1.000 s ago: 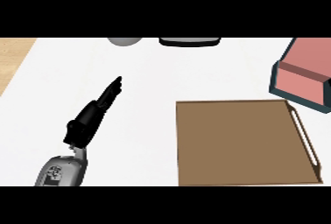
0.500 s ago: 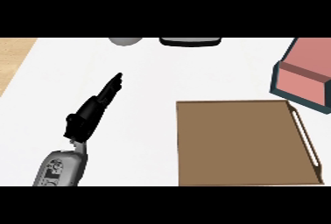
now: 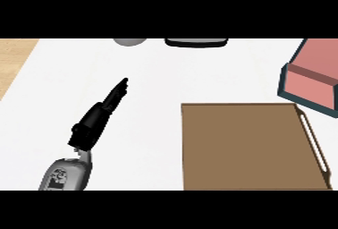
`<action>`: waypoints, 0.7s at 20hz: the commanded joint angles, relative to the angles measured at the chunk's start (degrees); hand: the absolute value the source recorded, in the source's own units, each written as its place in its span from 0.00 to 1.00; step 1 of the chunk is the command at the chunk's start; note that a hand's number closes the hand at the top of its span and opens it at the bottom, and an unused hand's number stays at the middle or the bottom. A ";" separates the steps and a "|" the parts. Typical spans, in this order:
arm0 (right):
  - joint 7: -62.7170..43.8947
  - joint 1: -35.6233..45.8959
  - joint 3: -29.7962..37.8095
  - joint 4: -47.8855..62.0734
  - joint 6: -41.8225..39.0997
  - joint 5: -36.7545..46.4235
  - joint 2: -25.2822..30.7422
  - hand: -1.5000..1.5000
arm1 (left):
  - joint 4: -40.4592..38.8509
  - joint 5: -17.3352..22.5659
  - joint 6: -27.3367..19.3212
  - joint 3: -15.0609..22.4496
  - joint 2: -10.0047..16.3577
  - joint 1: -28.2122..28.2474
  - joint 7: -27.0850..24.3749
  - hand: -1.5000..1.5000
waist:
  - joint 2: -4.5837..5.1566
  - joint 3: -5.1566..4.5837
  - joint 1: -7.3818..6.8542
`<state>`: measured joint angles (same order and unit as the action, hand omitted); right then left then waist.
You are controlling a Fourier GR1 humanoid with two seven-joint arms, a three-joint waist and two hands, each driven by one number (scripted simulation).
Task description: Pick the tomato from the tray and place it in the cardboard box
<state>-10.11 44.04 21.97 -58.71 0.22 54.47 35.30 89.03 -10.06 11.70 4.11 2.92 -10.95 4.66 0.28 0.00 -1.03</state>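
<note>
Black left hand [image 3: 99,118] out flat over the white counter [image 3: 198,71], fingers straight and pressed together.
Points up and to the right, well left of the flat brown rectangular tray [image 3: 251,147]. Beyond the tray's far right corner, a pink box with dark teal walls [image 3: 310,74], cut by the view's edge. No telling where the tomato is. Right hand out of view.

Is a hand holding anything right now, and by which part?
Nothing visible is held. The left hand is open, fingers straight, above the counter left of the tray. The right hand is out of view, and no tomato shows.
</note>
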 commanded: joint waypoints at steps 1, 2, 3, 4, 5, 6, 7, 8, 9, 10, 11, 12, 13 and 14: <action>4.74 1.53 -0.69 9.57 5.54 1.44 1.00 1.00 | 3.37 0.79 0.43 -0.03 -0.06 0.54 2.66 0.50 | -0.06 0.02 0.06; 4.85 4.95 -0.49 15.90 5.36 2.57 2.39 1.00 | -2.79 0.41 1.16 -1.36 1.44 0.04 -3.14 0.50 | 0.35 0.02 -0.56; 4.43 3.89 -1.54 16.90 8.70 3.94 0.14 1.00 | -1.27 1.18 1.10 -1.81 1.10 -1.62 -0.61 0.50 | 0.24 0.03 -0.41; 4.65 5.78 -1.58 19.49 9.84 4.30 0.16 1.00 | -2.35 -1.71 -1.32 1.37 -1.87 -3.17 0.73 0.50 | 0.28 0.04 -0.36; 8.45 5.16 0.40 23.15 10.68 2.66 2.05 1.00 | 1.44 0.66 1.06 -0.49 0.67 -0.27 1.71 0.50 | 0.24 0.07 -0.66; 8.36 6.42 -0.20 26.25 11.85 3.80 1.63 1.00 | 0.79 -0.26 0.18 0.87 -0.73 -0.74 0.86 0.50 | 0.40 0.08 -0.96; 7.22 6.46 -0.21 28.05 12.91 4.14 0.28 1.00 | 0.46 -0.50 -0.51 0.75 -1.07 -0.07 0.08 0.50 | 0.47 0.08 -1.14; 7.83 6.22 2.10 28.99 13.46 1.58 -0.40 1.00 | -4.17 0.06 0.05 -2.14 0.76 -3.57 -1.05 0.50 | 0.64 0.09 -0.77; 7.13 7.78 3.75 30.65 11.90 0.12 0.75 1.00 | -4.98 -0.28 -0.23 -1.12 -0.40 -4.82 -0.93 0.50 | 0.68 0.10 -0.71; 5.65 7.72 5.77 30.47 10.35 -2.28 0.28 0.00 | -2.32 0.65 0.69 -0.74 -0.27 -3.20 0.39 0.50 | 0.45 0.11 -0.72; 5.96 7.97 6.30 33.18 11.10 -2.47 -0.01 0.00 | -1.47 -0.33 -0.33 0.78 -1.52 -0.87 -0.65 0.50 | 0.62 0.14 -1.39; 9.63 5.76 6.97 34.54 10.93 -3.69 0.07 0.00 | -0.04 0.96 2.00 -0.58 1.11 -0.46 -0.43 0.50 | 0.53 0.15 -1.26; 9.32 7.51 7.43 36.66 10.74 -3.84 0.71 0.00 | -2.71 -0.87 -0.15 0.66 -0.83 -0.08 -3.02 0.50 | 0.72 0.14 -1.30; 12.23 5.80 8.41 38.07 11.79 -4.68 1.32 0.00 | 2.29 0.98 1.80 0.53 0.15 0.49 0.35 0.50 | 0.62 0.20 -1.69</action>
<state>-1.65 50.46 27.45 -26.72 11.08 52.44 35.91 88.17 -9.89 12.36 4.13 2.73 -11.88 4.06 0.84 0.13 -2.20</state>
